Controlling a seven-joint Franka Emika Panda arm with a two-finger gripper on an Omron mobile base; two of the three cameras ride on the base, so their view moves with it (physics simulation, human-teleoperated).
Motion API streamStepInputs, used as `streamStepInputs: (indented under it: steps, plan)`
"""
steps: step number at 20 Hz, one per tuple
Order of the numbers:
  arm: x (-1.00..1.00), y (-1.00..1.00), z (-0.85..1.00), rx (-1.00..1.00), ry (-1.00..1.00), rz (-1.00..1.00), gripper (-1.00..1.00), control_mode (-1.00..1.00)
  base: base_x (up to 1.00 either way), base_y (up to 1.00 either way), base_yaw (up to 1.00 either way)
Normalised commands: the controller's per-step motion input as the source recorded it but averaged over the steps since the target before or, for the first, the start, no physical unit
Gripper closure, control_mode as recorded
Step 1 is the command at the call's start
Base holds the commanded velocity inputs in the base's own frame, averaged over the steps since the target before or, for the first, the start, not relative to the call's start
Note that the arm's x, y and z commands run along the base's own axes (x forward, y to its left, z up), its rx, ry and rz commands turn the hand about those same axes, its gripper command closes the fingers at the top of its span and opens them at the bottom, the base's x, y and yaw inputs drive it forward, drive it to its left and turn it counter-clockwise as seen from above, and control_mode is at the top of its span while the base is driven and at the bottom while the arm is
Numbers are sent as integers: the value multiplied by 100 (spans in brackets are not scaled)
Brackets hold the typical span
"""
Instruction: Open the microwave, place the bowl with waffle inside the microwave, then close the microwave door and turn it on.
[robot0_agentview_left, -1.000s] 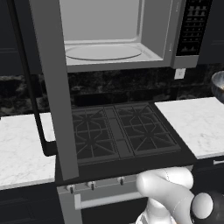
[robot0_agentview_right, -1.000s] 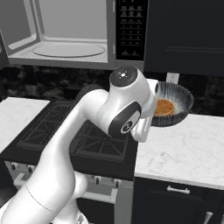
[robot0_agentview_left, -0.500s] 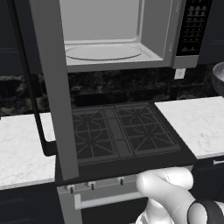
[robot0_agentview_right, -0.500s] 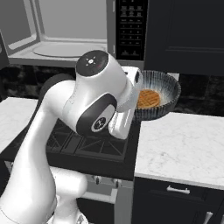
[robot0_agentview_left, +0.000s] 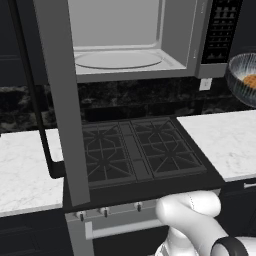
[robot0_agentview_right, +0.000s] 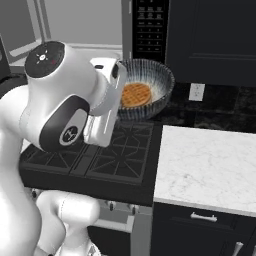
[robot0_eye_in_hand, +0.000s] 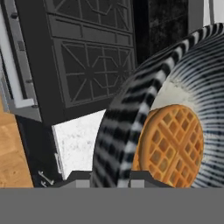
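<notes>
Grey-blue bowl (robot0_agentview_right: 146, 90) up in the air, pinched at its rim by the gripper (robot0_eye_in_hand: 113, 177), jaws nearly together on the wall, fingertips (robot0_eye_in_hand: 76, 177) just peeking at the bottom of the hand view. Waffle (robot0_agentview_right: 136, 94) lying flat inside, orange-brown, near the middle of the bowl. Hanging over the right edge of the stove (robot0_agentview_left: 140, 155), just below the black button panel (robot0_agentview_right: 149, 27) and right of the microwave (robot0_agentview_left: 125, 40). Door (robot0_agentview_left: 57, 100) swung wide open, standing out over the stove's left half, bar handle (robot0_agentview_left: 35, 105) on its far side. Cavity bare, glass turntable (robot0_agentview_left: 117, 59) waiting. Step in hand, by the look of it: carrying the load across and in. Opening done; closing and switching on yet to come. To do it well: keep the bowl level so the waffle does not slide, lift a touch to clear the cavity's lower lip, then travel left before pushing inward, staying off the right-hand frame beside the panel. Rim grip on one side only, so slow, smooth motion to avoid the bowl tipping around the pinch. Aim for the turntable's centre, lower until seated, only then release. Back straight out afterwards, minding the open door on the left.
</notes>
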Motion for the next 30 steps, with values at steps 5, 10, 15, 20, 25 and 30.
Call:
streamStepInputs:
  steps: [5,10,15,20,25,30]
  plan:
    - [1,67,50,0,-24,0,100,-100,0,0,0]
    - [9,60,45,0,-23,0,100,-100,0,0,0]
    - [-1,63,10,0,-1,13,100,-100,0,0,0]
    - [0,53,2,0,0,24,100,-100,0,0,0]
    - [0,37,3,0,0,11,100,-100,0,0,0]
    - [6,44,0,0,0,0,100,-100,0,0,0]
